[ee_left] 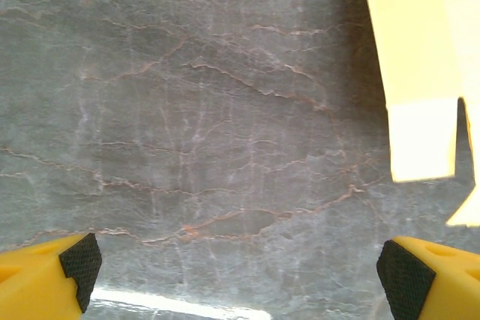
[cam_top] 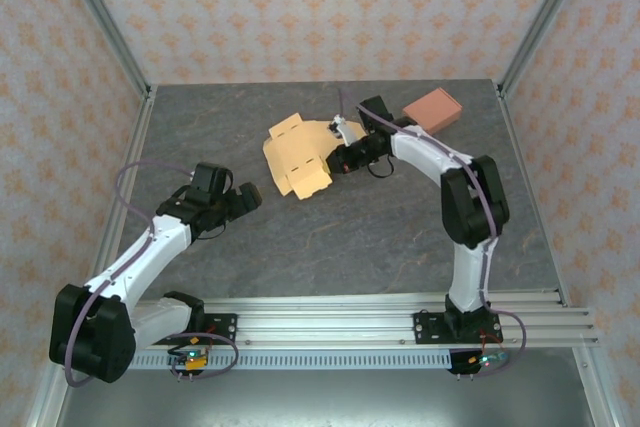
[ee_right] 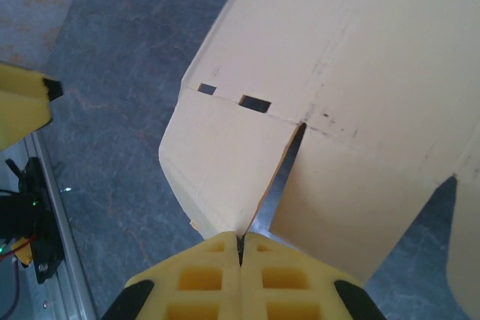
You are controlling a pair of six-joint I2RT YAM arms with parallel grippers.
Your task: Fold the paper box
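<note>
You have the right hand closed: its two yellow fingers are pressed together on the lower edge of one flap of the paper box, so the hand is gripping the cardboard. The paper box is an unfolded, pale tan blank. It lies on the grey stone-patterned tabletop, in the far middle, just left of the right wrist. In the right wrist view, the gripped flap bends away from the main panel along a crease. Two small slots sit on that crease, and a narrow slit separates the gripped flap from the flap beside it. Your left hand is wide open and holds nothing. In the left wrist view its black pads stand far apart at the lower corners, with bare tabletop between them. One edge of the blank shows at the upper right of that view, clear of the pads. The left hand sits to the near left of the blank, not touching it. A reddish-brown box rests at the far right of the tabletop, apart from the blank.
</note>
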